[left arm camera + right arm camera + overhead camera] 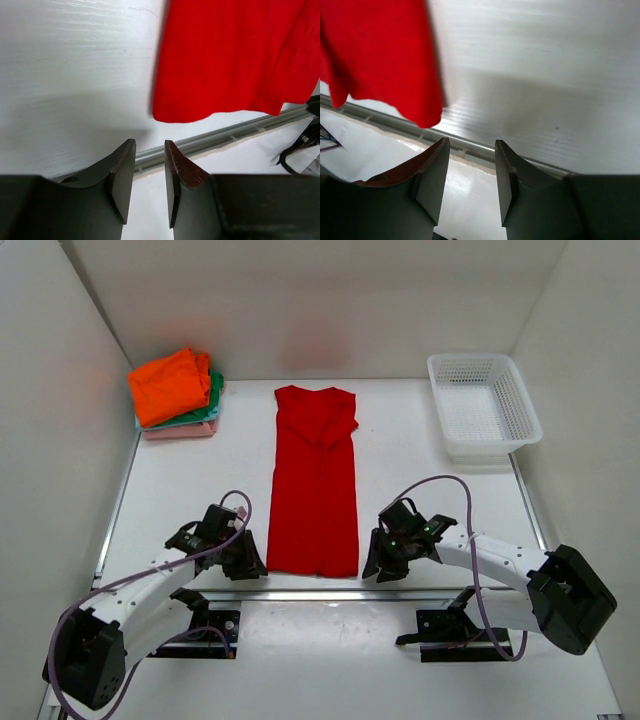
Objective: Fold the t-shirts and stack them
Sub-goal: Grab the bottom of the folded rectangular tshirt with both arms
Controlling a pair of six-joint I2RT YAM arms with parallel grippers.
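Cloth: red t-shirt [315,485] soft, limp, light | grasp: near hem corners | left fingers [125,172] narrow, empty | right fingers [432,172] slightly apart, empty

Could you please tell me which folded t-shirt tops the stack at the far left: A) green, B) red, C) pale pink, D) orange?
D: the bright orange folded cloth t-shirt lies uppermost, with the green cloth t-shirt and the pale pink cloth t-shirt beneath it.
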